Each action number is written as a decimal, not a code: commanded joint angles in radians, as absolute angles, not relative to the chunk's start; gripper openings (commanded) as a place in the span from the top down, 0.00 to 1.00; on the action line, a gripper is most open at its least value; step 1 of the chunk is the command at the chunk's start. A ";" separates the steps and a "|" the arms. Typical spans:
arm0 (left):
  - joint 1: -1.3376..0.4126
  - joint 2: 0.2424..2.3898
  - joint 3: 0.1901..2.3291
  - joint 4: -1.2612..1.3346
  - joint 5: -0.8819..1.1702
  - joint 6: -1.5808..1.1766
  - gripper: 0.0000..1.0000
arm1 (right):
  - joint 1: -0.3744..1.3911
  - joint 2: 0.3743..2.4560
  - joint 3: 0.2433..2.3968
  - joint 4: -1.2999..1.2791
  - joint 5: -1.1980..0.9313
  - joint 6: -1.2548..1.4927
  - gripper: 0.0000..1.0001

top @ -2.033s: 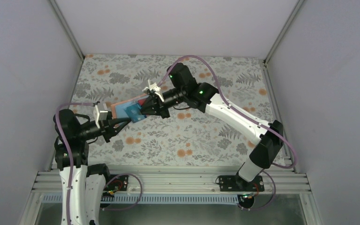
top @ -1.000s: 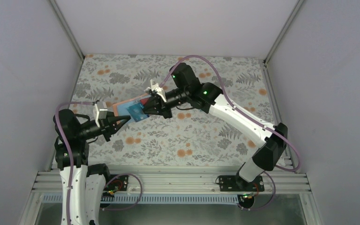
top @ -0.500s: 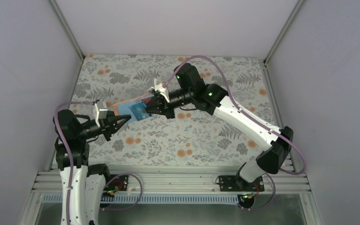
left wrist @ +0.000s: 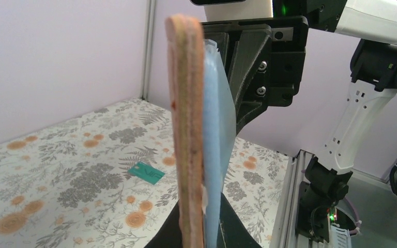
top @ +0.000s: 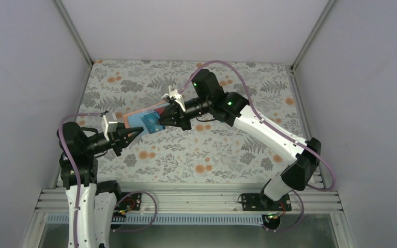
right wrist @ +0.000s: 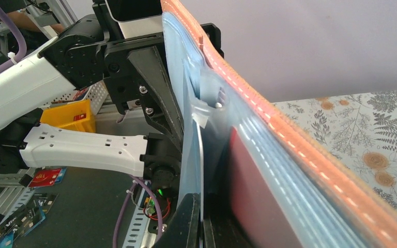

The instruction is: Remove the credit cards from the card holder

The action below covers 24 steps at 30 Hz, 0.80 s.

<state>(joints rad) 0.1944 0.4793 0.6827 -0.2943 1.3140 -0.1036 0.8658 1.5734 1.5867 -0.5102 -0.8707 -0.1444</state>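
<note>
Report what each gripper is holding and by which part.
The left gripper clamps the card holder in mid-air by the end nearest it. The right gripper pinches the opposite end, seemingly on the blue card sticking out there.

Found no text, brand, number or sign I could read, in any view. On dark surface beside rig, right wrist view, red tag (right wrist: 46, 176) carried pale print, too small for me to read. In top view, face of blue card (top: 151, 123) was too blurred to tell any print.
</note>
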 commanded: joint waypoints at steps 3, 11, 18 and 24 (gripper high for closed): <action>0.201 0.468 0.704 -0.340 1.362 -0.067 0.83 | 0.860 1.567 1.587 -0.451 -0.873 -0.128 0.96; 0.201 0.477 0.704 -0.306 1.341 -0.100 0.76 | 0.875 1.574 1.592 -0.465 -0.881 -0.152 0.96; 0.201 0.481 0.701 -0.305 1.333 -0.105 0.75 | 0.899 1.614 1.626 -0.518 -0.910 -0.192 0.96; 0.201 0.478 0.694 -0.304 1.333 -0.109 0.90 | 0.905 1.604 1.617 -0.524 -0.911 -0.212 0.96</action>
<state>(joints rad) 0.1947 0.4805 0.6842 -0.3233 1.3281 -0.0982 0.8902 1.6119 1.5921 -0.5175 -0.8917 -0.1829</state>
